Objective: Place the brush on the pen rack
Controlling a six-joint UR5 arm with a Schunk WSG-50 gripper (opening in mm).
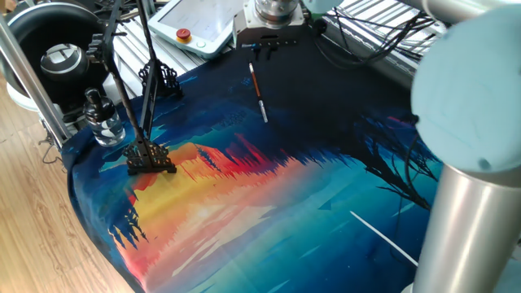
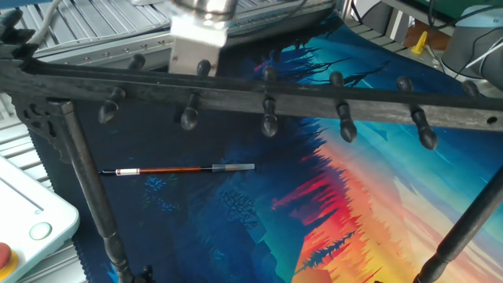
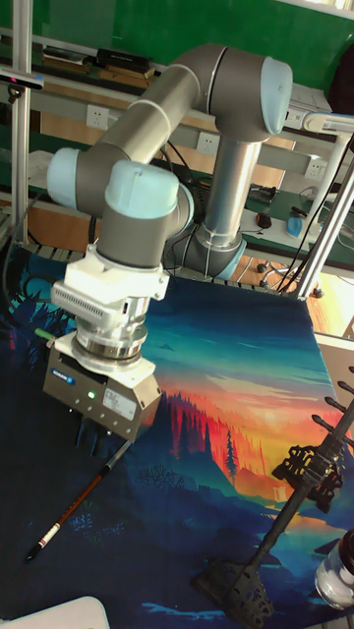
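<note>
The brush (image 1: 257,91) lies flat on the dark far part of the painted cloth, reddish-brown shaft with a pale tip; it also shows as the brush (image 2: 181,169) and the brush (image 3: 84,496). My gripper (image 1: 264,50) hangs just above and behind its far end, fingers pointing down, open, with nothing between them. From the tall view the gripper (image 3: 103,434) hovers over the brush's upper end. The pen rack (image 1: 150,155) stands at the cloth's left side, black footed ends with thin rods rising. Its hook bar, the pen rack (image 2: 267,90), crosses close in front and hides my fingertips there.
A clear glass bottle (image 1: 102,122) with a black cap stands left of the rack. A long white rod (image 1: 383,240) lies at the near right. A teach pendant (image 1: 199,24) sits beyond the cloth's far edge. The arm's grey column (image 1: 472,203) fills the right side.
</note>
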